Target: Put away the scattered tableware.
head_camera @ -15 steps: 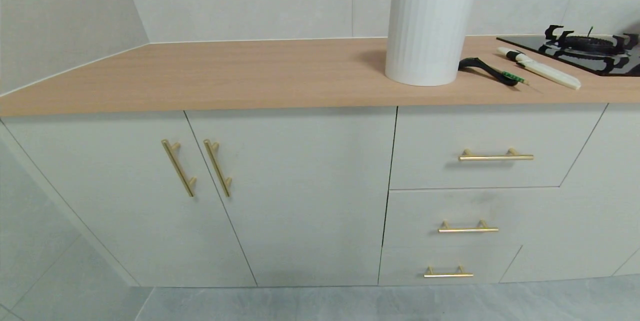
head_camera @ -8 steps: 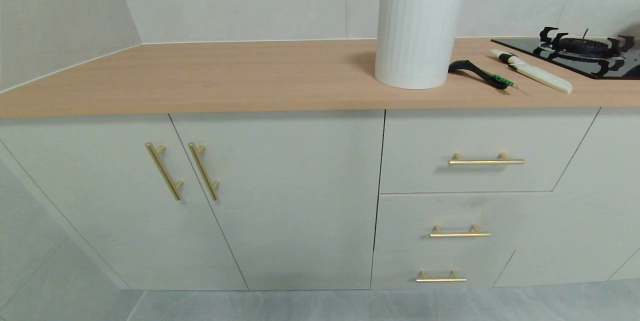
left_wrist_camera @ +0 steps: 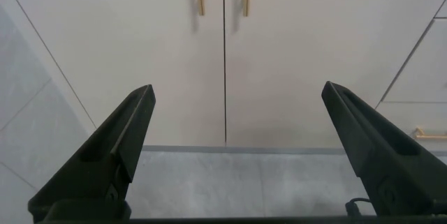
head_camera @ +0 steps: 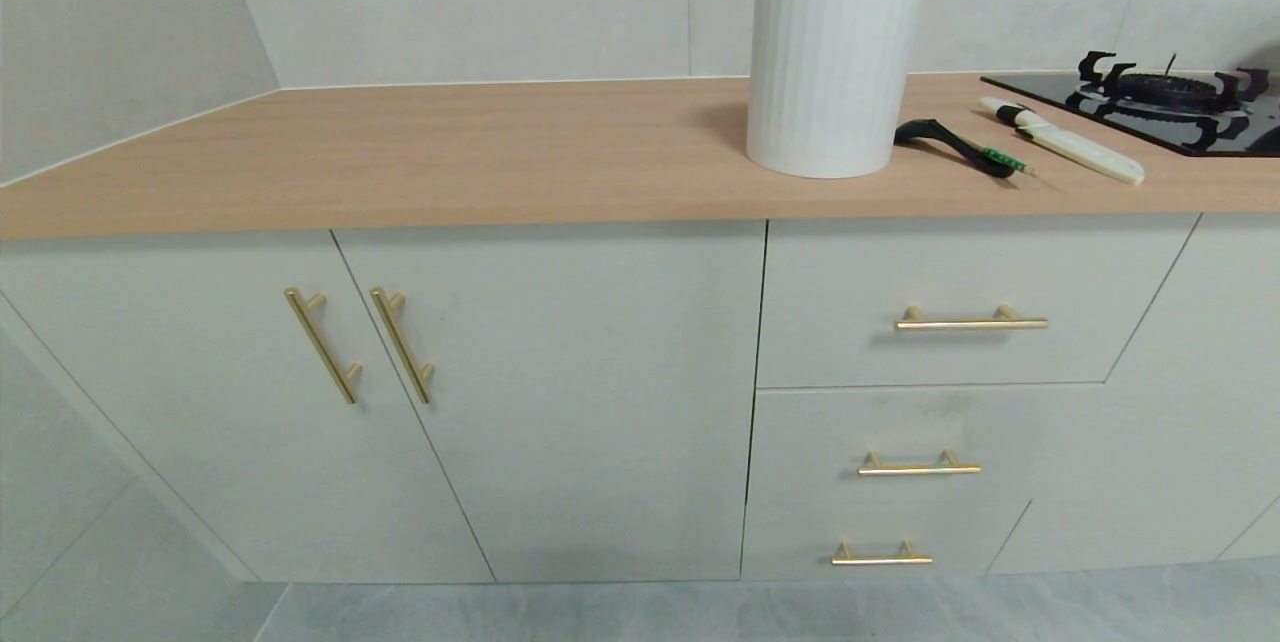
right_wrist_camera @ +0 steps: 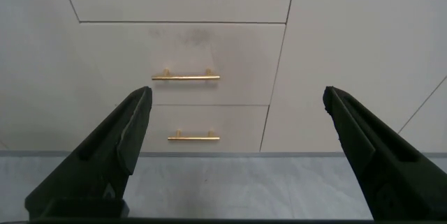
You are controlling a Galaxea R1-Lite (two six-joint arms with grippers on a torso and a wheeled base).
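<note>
While both sets of fingers hung spread and empty, the left gripper faced the cupboard doors, the right gripper the drawers. Approach stage, I judged: the black-handled utensil and white knife lay right on the desk, near its edge, beside the ribbed container. Next, raise an arm; open room lay left.
</note>
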